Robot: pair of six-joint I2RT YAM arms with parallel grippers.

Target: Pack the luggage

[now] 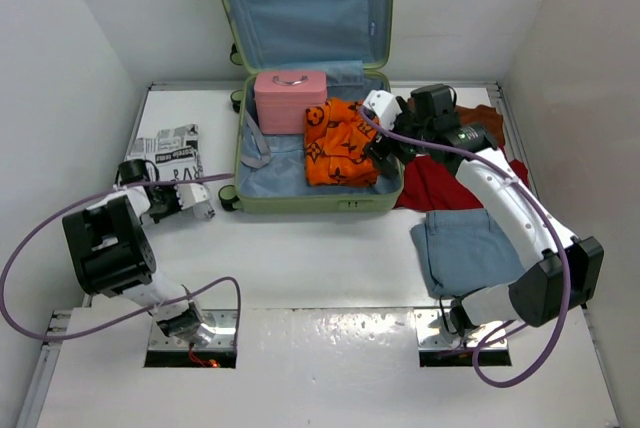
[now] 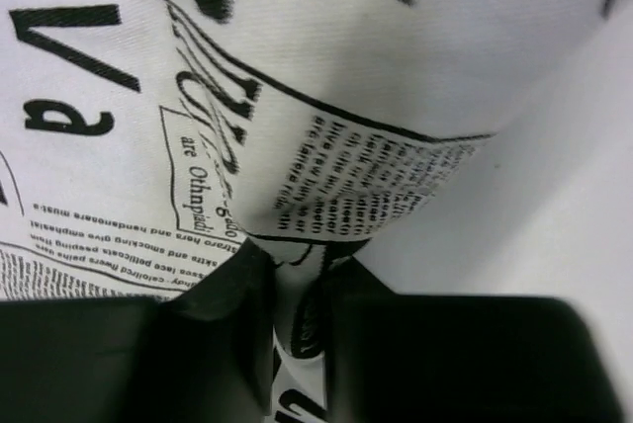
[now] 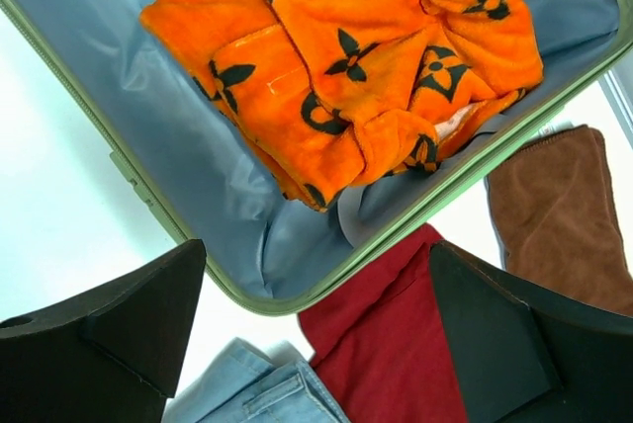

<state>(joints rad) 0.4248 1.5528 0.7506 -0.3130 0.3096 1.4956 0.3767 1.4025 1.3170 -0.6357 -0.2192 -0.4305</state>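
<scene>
Your luggage, a ribbed light-green hard shell lined in smooth light-blue fabric, lies open at the far middle of the table, its lid propped upright against the back wall. Inside, a boxy pink case sits at the back and a plush orange cloth with black flower marks is bunched on the right half, close to the right wall; the left half shows bare lining. Your right gripper hangs over the luggage's near right corner with its fingers spread wide and nothing between them. Its wrist view shows the green rim running across just below the orange cloth. Outside that rim, crowding the right side, lie a red cloth, a brown napped cloth and folded denim. Your left gripper is down on the table left of the luggage, pressed together on a fold of thin white newspaper-print cloth. Open table runs along the near side of the luggage.
</scene>
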